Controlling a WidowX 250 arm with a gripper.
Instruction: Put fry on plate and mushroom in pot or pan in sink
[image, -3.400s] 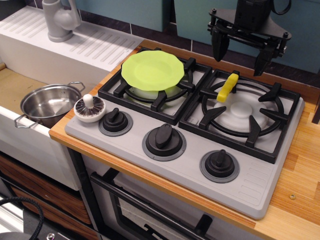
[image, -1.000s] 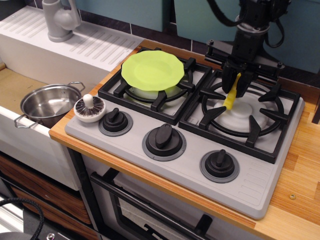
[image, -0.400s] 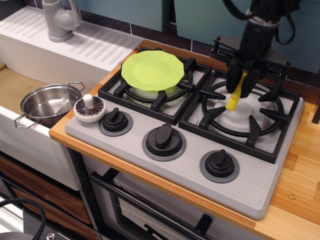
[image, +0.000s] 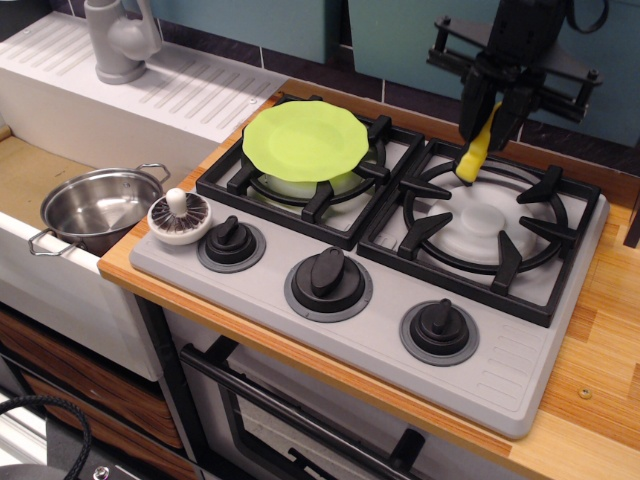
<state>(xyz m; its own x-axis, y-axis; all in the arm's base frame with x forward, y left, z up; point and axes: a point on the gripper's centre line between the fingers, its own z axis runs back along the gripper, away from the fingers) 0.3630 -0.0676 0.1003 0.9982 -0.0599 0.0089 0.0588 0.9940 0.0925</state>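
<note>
**Fry lifted clear, plate waiting to its left**

Lower left, the mushroom (image: 180, 215) sits cap-down at the stove's corner, just beside the pot (image: 98, 208) in the sink (image: 20, 165), so it looks like a short hop over the counter edge. Centre, the plate (image: 305, 139) rests empty on the left burner, its top open for a drop from above. Upper right, the gripper (image: 488, 120) is clamped on the fry (image: 474, 154), which hangs nearly upright above the right burner's grate, seemingly high enough to clear it.
</note>
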